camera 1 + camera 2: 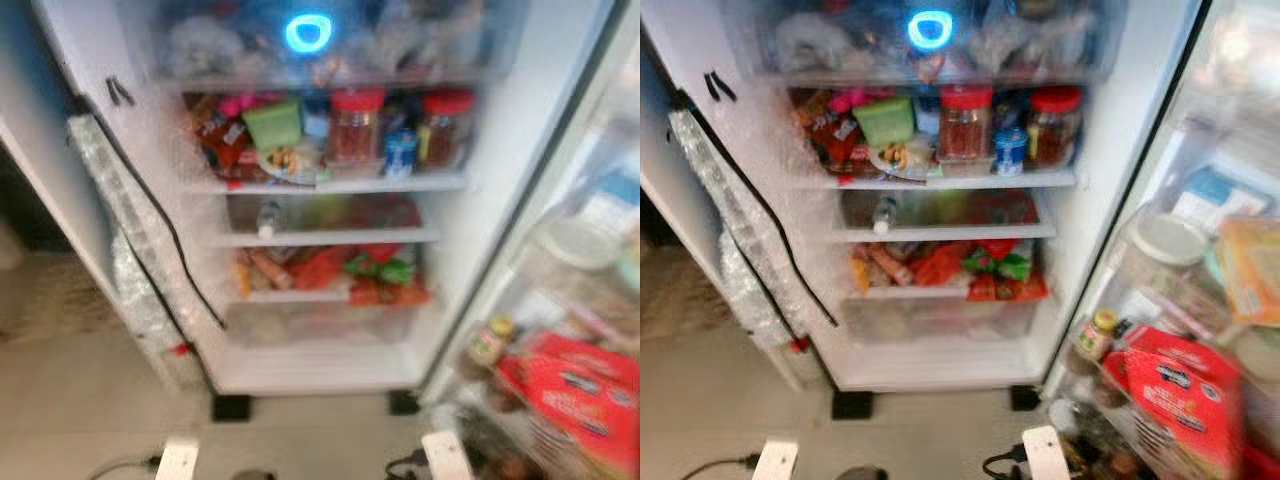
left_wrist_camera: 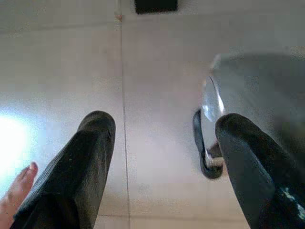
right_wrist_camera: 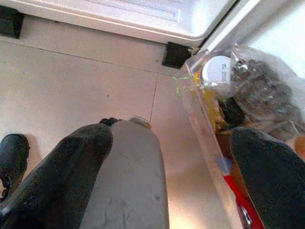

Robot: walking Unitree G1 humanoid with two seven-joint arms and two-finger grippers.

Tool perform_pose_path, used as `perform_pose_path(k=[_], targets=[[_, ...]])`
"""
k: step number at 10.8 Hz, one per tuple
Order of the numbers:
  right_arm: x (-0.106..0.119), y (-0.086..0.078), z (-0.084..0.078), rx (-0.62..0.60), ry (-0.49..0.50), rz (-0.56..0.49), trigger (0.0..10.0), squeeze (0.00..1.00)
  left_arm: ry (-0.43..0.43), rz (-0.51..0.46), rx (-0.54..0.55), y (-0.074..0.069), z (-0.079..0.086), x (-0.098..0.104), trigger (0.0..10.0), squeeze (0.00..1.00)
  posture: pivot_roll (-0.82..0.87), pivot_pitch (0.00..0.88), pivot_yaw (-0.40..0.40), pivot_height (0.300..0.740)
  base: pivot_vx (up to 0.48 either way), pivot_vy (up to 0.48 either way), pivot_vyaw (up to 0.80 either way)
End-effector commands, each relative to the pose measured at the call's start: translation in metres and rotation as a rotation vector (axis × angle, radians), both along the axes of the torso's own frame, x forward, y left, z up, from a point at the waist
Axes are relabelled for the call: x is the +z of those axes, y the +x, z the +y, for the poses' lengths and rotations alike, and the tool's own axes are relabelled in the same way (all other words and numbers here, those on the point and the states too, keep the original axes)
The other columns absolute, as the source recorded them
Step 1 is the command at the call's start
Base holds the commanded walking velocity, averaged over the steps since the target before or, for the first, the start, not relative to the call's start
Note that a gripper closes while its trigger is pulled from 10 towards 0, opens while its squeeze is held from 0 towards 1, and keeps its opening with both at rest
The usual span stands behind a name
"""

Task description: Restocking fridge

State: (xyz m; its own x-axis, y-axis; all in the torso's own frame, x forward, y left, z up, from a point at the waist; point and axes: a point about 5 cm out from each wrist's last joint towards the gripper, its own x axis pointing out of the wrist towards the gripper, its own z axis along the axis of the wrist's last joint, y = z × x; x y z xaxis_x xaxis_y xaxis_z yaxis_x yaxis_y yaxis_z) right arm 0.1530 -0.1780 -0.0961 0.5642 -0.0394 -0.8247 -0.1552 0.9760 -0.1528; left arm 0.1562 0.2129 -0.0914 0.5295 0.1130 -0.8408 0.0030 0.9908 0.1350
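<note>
1. Nearest the robot, at 6 o'clock, the left gripper [image 2: 159,157] hangs over the pale tiled floor [image 1: 90,400], fingers spread, holding nothing. A person's bare toes show beside one finger.
2. At 5 o'clock, the right gripper [image 3: 167,167] hangs likewise, fingers apart and empty, near the lower door bin [image 3: 202,124].
3. At 3 o'clock, the open fridge door [image 1: 1200,300] carries a red printed carton [image 1: 1175,400] and a small yellow-lidded jar [image 1: 1097,335].
4. At 12 o'clock, the white open fridge [image 1: 320,370] holds two red-lidded jars [image 1: 357,125] and red snack packets [image 1: 320,268]; shelves are crowded.
5. Risk: no restock item is held. Reaching into packed shelves could topple jars; blur suggests unsettled footing.
</note>
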Motion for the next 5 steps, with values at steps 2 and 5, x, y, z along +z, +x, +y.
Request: perform_pose_path(k=[2, 5], targets=[[-0.0111, -0.0296, -0.0051, -0.007, -0.008, 0.12, 10.0, 0.0, 0.015, -0.001, -0.008, 0.0014, 0.002, 0.0009, 10.0, 0.0, 0.0, 0.0, 0.028, 0.655, 0.0, 0.405, 0.0], [-0.0121, -0.0332, -0.0054, -0.006, -0.011, 0.127, 10.0, 0.0, 0.016, 0.004, -0.006, -0.0002, 0.0026, 0.0003, 10.0, 0.0, 0.01, 0.0, 0.03, 0.655, 0.0, 0.391, 0.0]])
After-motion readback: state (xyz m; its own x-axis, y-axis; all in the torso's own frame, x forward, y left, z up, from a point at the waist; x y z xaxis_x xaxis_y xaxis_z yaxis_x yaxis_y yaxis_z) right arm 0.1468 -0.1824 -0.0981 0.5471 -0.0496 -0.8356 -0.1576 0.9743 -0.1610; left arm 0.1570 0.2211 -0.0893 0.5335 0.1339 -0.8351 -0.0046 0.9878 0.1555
